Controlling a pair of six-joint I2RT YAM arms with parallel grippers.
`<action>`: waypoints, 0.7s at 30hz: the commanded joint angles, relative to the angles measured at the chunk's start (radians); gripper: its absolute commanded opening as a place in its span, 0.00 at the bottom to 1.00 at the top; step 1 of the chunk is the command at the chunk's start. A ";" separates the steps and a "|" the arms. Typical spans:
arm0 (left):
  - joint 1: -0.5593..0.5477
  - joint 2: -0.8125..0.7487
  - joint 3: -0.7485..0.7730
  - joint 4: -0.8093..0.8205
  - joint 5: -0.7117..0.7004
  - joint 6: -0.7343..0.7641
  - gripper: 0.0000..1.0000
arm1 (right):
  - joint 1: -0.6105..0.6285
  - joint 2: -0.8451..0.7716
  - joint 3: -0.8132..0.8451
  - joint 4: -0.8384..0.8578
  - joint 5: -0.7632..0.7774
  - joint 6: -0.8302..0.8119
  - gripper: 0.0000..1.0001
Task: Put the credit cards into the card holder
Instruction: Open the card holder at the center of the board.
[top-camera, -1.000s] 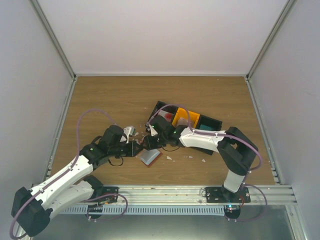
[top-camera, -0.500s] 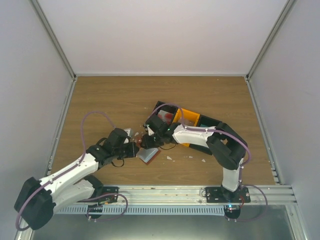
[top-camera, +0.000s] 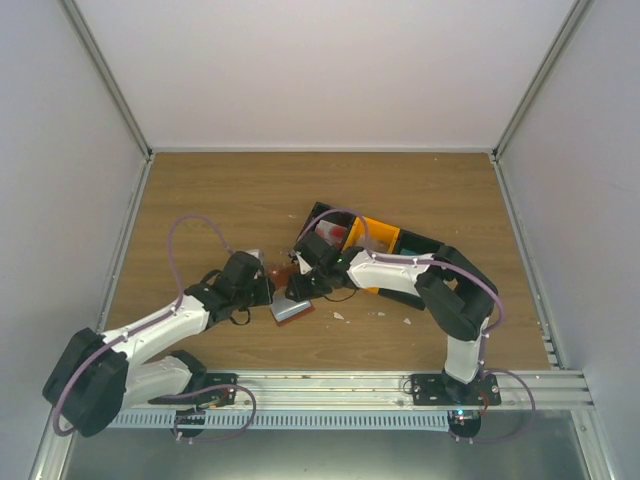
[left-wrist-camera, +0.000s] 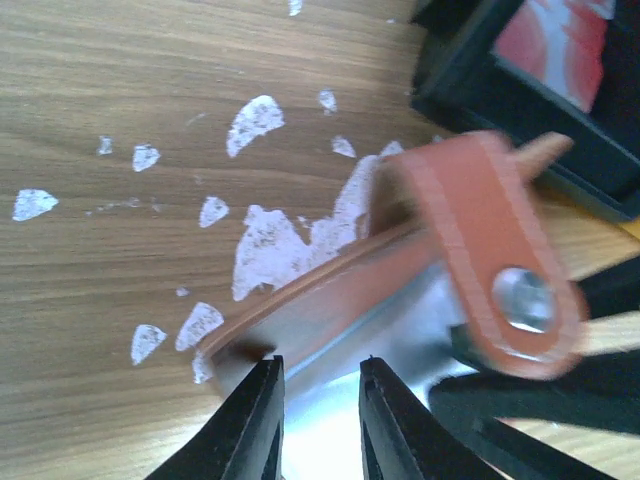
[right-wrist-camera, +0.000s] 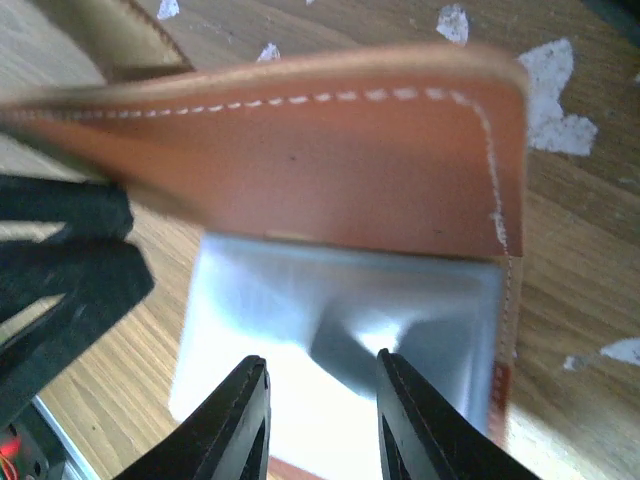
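- Card holder (top-camera: 290, 310), one: a brown leather bifold with pale stitching. It lies open on the table (top-camera: 220, 190), mid-width and toward the near edge, just near-left of the tray row. Its pale, shiny lining faces up and one leather flap is lifted at a tilt.
- Closure strap (left-wrist-camera: 480, 230), one: brown leather, fixed to the holder and sticking up. It carries one silver snap button (left-wrist-camera: 522, 298).
- Credit card (left-wrist-camera: 555, 45), one in view: white with red blotches, lying in the left-hand black compartment of the tray row. Its face is too blurred to read any print.
- Tray row (top-camera: 378, 232), one: three compartments show (black, orange, black). It runs aslant just past the table's middle toward the right edge, and the right arm reaches across it.
- White worn patches, a dozen or more: flat, irregular spots where the table's surface has chipped off beside the holder, with a few more toward the near edge.
- Left gripper (left-wrist-camera: 320, 365), one: low at the holder's left edge. Its jaws are released, a narrow gap apart, with the pale lining showing between them and nothing clamped.
- Right gripper (right-wrist-camera: 320, 360), one: over the holder's lining, under the lifted flap. Its jaws are part-way apart, and I cannot tell whether they pinch any of the holder.
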 joint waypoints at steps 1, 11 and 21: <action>0.015 0.049 -0.022 0.065 -0.050 0.012 0.25 | -0.004 -0.063 -0.029 -0.022 0.005 -0.032 0.31; 0.025 0.165 -0.006 0.099 0.034 0.028 0.28 | -0.004 -0.122 -0.079 -0.024 -0.011 -0.052 0.36; 0.027 0.115 0.009 0.080 0.059 0.044 0.35 | -0.004 -0.144 -0.136 0.053 -0.017 0.029 0.38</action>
